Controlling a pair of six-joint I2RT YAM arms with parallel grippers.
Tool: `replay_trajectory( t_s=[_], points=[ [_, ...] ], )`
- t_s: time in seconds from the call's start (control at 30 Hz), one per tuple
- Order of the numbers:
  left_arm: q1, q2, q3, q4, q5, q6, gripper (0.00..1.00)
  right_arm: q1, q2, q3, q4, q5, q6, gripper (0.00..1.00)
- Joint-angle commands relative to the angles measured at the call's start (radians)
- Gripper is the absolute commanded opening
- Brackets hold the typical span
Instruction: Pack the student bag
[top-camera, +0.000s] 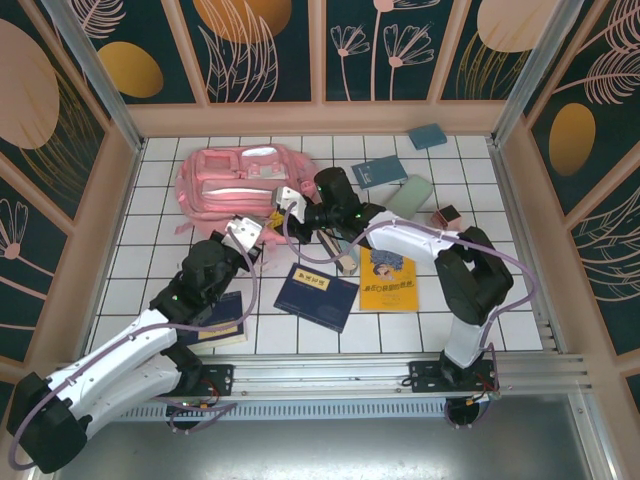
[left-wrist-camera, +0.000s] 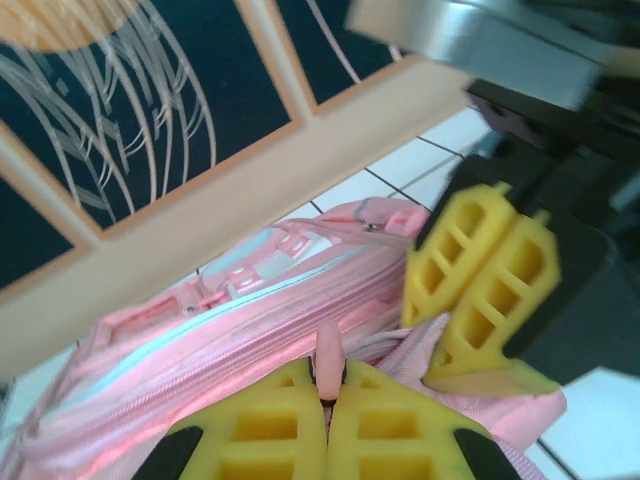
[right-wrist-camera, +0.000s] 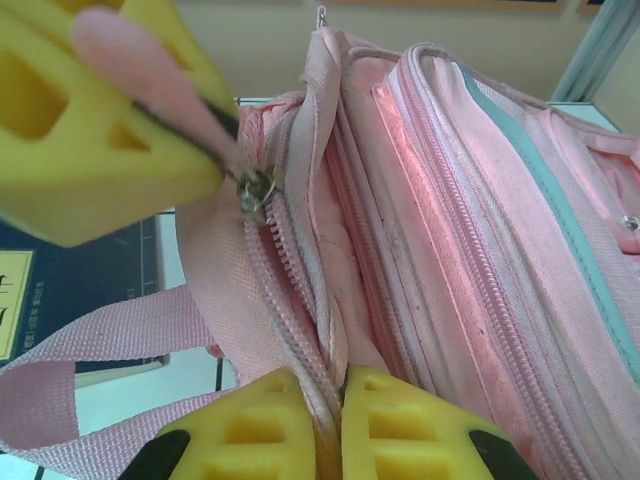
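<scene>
The student bag (top-camera: 238, 178), pink with a pale stripe, lies at the back left of the tiled table. My left gripper (top-camera: 252, 240) sits at the bag's near right corner. In the left wrist view the left gripper (left-wrist-camera: 328, 378) is shut on a pink zipper pull (left-wrist-camera: 327, 350) standing up between its yellow fingers. My right gripper (top-camera: 286, 204) is right beside it. In the right wrist view the right gripper (right-wrist-camera: 335, 388) is shut on the bag's zipper edge (right-wrist-camera: 300, 330). The metal slider (right-wrist-camera: 256, 189) hangs from the left gripper's finger (right-wrist-camera: 60, 150).
Books lie right of the bag: a dark blue one (top-camera: 317, 295), a yellow one (top-camera: 388, 280), a teal one (top-camera: 380, 171) and another (top-camera: 428, 136) by the back wall. A pale green case lies by them, and a small dark box (top-camera: 445, 215) sits further right.
</scene>
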Motion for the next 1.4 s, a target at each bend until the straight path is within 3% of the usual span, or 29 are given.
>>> replay_trajectory(
  t_s=[0.0, 0.2, 0.6, 1.0, 1.37],
  points=[
    [-0.004, -0.042, 0.016, 0.107, -0.133, -0.233, 0.00, -0.020, -0.052, -0.027, 0.139, 0.120, 0.026, 0.00],
    [0.008, -0.065, 0.029, 0.052, -0.214, -0.478, 0.00, -0.020, -0.076, -0.079, 0.165, 0.196, -0.003, 0.00],
    [0.112, -0.187, -0.066, -0.024, -0.190, -0.796, 0.00, -0.036, -0.128, -0.176, 0.222, 0.329, -0.014, 0.00],
    [0.188, -0.194, -0.139, -0.027, -0.131, -0.968, 0.00, -0.048, -0.152, -0.270, 0.241, 0.543, -0.055, 0.00],
    [0.270, -0.108, -0.177, 0.104, -0.043, -1.065, 0.00, -0.158, -0.150, -0.282, 0.315, 0.678, 0.051, 0.00]
  ],
)
